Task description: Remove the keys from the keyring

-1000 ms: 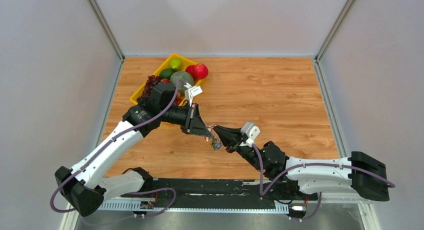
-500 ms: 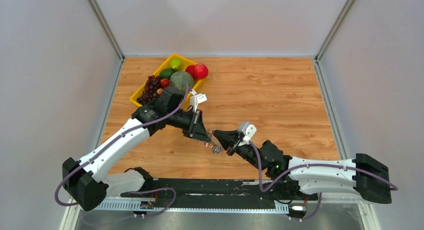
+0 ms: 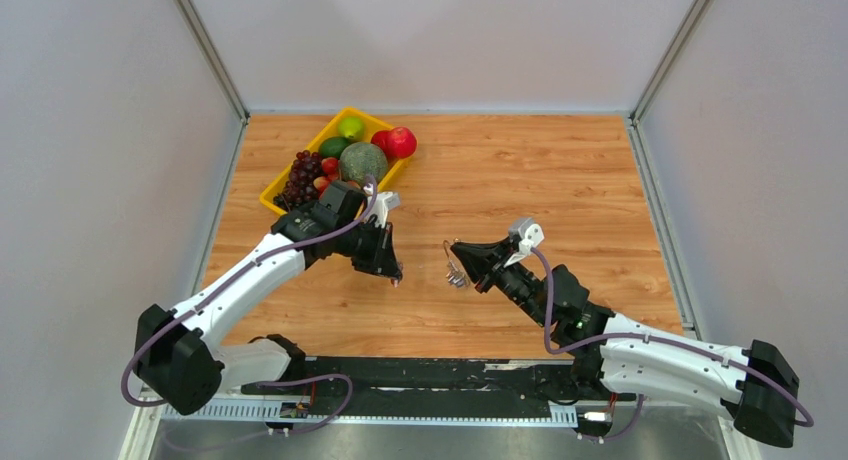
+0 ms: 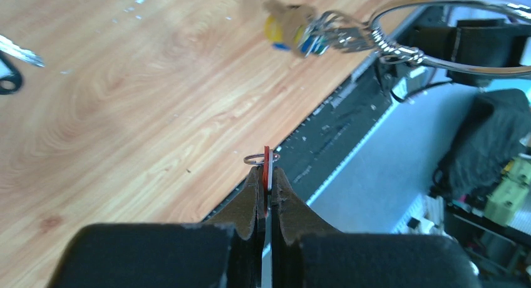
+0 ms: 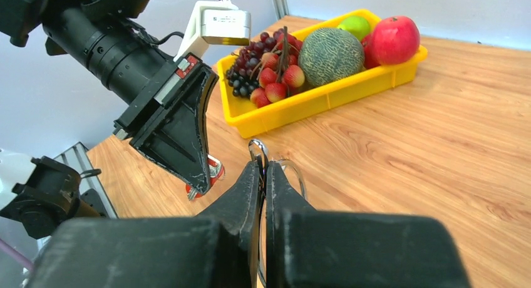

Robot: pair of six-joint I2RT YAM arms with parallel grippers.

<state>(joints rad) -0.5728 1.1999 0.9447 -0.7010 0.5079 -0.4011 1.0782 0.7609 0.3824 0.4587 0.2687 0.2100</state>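
The wooden table (image 3: 560,180) fills the middle of the top view, with pale walls around it. From the bottom corners of the frame the two arms reach in toward the centre. The left arm (image 3: 245,280) comes from the lower left and the right arm (image 3: 650,355) from the lower right. In the upper left of the table stands the yellow tray (image 3: 272,192). It carries a green melon (image 3: 362,160), a red apple (image 3: 401,140), a lime (image 3: 350,127) and dark grapes (image 3: 300,170). The two grippers face each other at the centre of the frame, near but apart, with bare wood between them. The right gripper (image 3: 458,248) is closed, and its fingertips pinch the keyring (image 4: 438,61), a thin silver wire ring. In the left wrist view the ring sits in the upper right corner, held in the air above the table. The keys (image 4: 325,37) hang from the ring in a small bunch, and among them I see a yellow tag (image 4: 275,25) and some blue. The left gripper (image 4: 268,175) is also closed, on a thin red tag (image 4: 267,158) with a tiny wire loop through it. This tag is separate from the keyring and does not touch it. At the left edge of the same view something like a silver key blade (image 4: 19,50) lies flat on the wood.
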